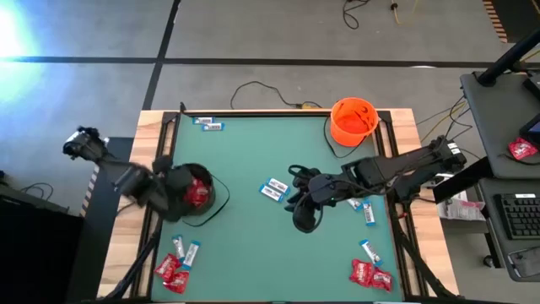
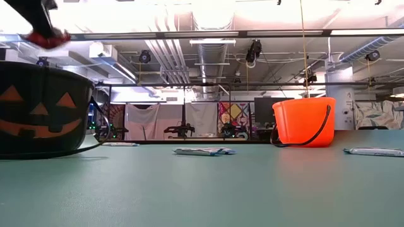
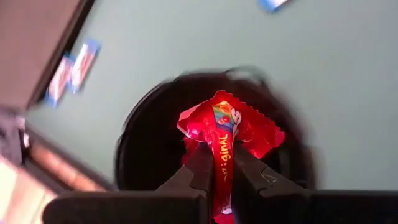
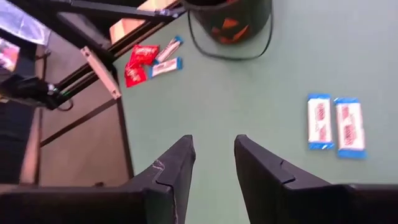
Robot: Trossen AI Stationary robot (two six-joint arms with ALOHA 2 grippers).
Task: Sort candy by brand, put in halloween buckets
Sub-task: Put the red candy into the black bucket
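Observation:
My left gripper (image 3: pixel 222 167) hovers over the black bucket (image 1: pixel 192 196) at the table's left and is shut on a shiny red candy packet (image 3: pixel 231 127). In the low view the black pail (image 2: pixel 39 110) shows a pumpkin face, with the red packet (image 2: pixel 45 39) above it. The orange bucket (image 1: pixel 353 120) stands at the far right corner. My right gripper (image 4: pixel 214 163) is open above bare mat near the table's middle, holding nothing. Two white-and-blue bars (image 1: pixel 273 189) lie just left of it. More red packets and bars lie near both near corners. My left gripper pinches the red packet by its narrow lower end (image 3: pixel 222 177) between the two fingers, coming from above and pointing down. The packet is lifted clear over the black bucket's mouth, and its crinkled wide end spreads out beyond the fingertips.
Red packets (image 1: pixel 172 270) and bars (image 1: pixel 186 251) lie at the near left corner; red packets (image 1: pixel 369 274) and a bar (image 1: pixel 369 249) at the near right. Another bar (image 1: pixel 368 214) lies under the right arm, and two (image 1: pixel 208 124) at the far left edge. A raised rim frames the mat.

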